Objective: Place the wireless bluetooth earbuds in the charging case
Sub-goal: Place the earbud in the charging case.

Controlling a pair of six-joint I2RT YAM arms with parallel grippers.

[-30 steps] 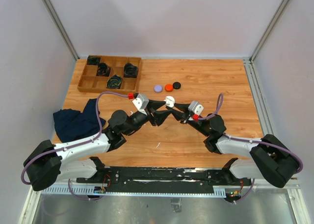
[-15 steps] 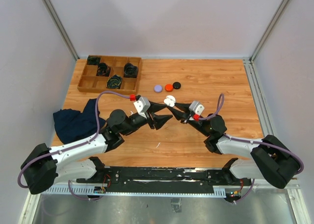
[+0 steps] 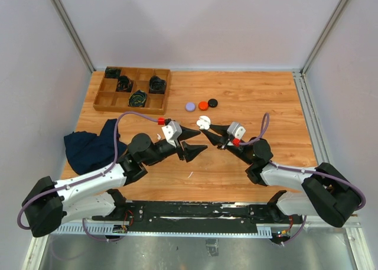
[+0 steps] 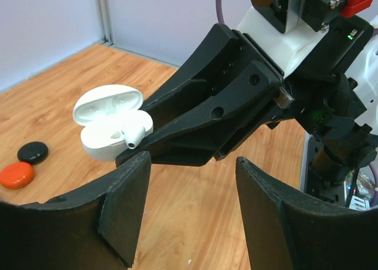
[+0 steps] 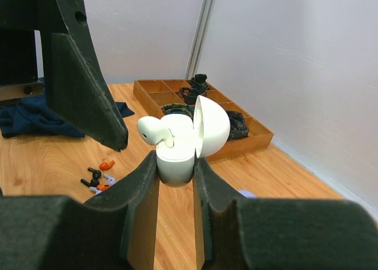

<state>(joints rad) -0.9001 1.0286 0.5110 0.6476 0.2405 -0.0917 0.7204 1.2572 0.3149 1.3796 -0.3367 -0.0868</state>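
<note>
- white earbud (image 5: 155, 130): glossy and rounded, sticks up out of the base of the charging case (image 5: 177, 158), not sunk flush. The case is white and its lid is hinged open.
- right gripper (image 5: 176, 171): closed on the case base, holding it upright off the table (image 3: 248, 98).
- left gripper (image 4: 192, 163): fingers wide apart, nothing in them. The case is just ahead of it, not touching.
- loose buds (image 5: 99, 176): tiny orange, dark and pale pieces on the table, apart from the case and both grippers.
</note>
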